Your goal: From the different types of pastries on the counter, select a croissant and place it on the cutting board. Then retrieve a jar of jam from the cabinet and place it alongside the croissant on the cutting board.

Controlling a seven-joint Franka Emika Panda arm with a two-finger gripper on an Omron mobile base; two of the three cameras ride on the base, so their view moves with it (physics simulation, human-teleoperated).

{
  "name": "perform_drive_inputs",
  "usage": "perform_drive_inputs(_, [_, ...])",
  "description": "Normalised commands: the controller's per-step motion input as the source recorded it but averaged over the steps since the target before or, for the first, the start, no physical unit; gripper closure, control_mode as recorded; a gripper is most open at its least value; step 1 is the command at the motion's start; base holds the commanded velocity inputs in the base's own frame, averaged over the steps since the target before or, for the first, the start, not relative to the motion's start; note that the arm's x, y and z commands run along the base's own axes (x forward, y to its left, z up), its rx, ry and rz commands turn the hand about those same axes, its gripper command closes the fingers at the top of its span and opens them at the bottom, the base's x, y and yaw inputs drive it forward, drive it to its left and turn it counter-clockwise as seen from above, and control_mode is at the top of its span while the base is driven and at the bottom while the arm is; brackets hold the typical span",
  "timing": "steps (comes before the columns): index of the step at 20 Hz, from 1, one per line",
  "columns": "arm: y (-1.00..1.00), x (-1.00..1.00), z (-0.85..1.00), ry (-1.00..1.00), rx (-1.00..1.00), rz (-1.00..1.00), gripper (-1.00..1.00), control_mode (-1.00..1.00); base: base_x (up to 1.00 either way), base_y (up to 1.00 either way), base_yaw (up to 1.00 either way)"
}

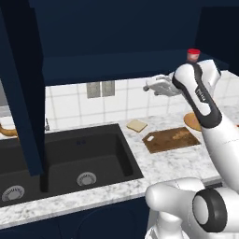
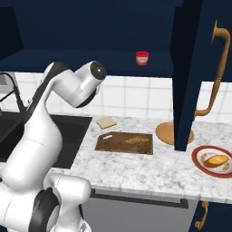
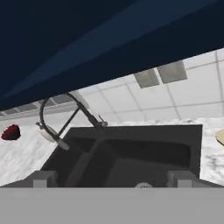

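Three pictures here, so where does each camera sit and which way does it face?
Left base view: behind the arm's left, looking down over the sink and cutting board; the white arm rises at right.
Right base view: behind its right, facing the same cutting board, open cabinet door and jar of jam; arm at left.
Hand view: on the hand, facing the sink and faucet; open hand at bottom.
The base views share board, jar and bread slice.

The gripper (image 1: 151,85) hangs with jaws wide in open air above the counter (image 1: 177,161), the sink (image 3: 131,153) below and ahead of it. Close above it runs the cabinet (image 1: 116,65) underside; an open cabinet door (image 2: 188,72) stands off to its side.
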Motion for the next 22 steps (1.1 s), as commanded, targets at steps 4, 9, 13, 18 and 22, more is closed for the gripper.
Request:
perform_drive_inputs(4, [-0.34, 0.41, 1.00, -0.03, 0.00, -0.19, -1.00, -1.00, 0.00, 0.00, 0.00])
perform_drive_inputs(9, [-0.38, 0.62, 0.71, -0.03, 0.00, -0.20, -1.00, -1.00, 0.00, 0.00, 0.00])
perform_drive_inputs(13, [-0.43, 0.48, 0.32, -0.09, 0.00, -0.10, -1.00, -1.00, 0.00, 0.00, 0.00])
perform_drive_inputs(18, [-0.48, 0.36, 0.22, -0.21, 0.00, -0.01, -1.00, -1.00, 0.00, 0.00, 0.00])
perform_drive_inputs(22, [-0.54, 0.17, 0.35, -0.14, -0.06, -0.06, -1.00, -1.00, 0.00, 0.00, 0.00])
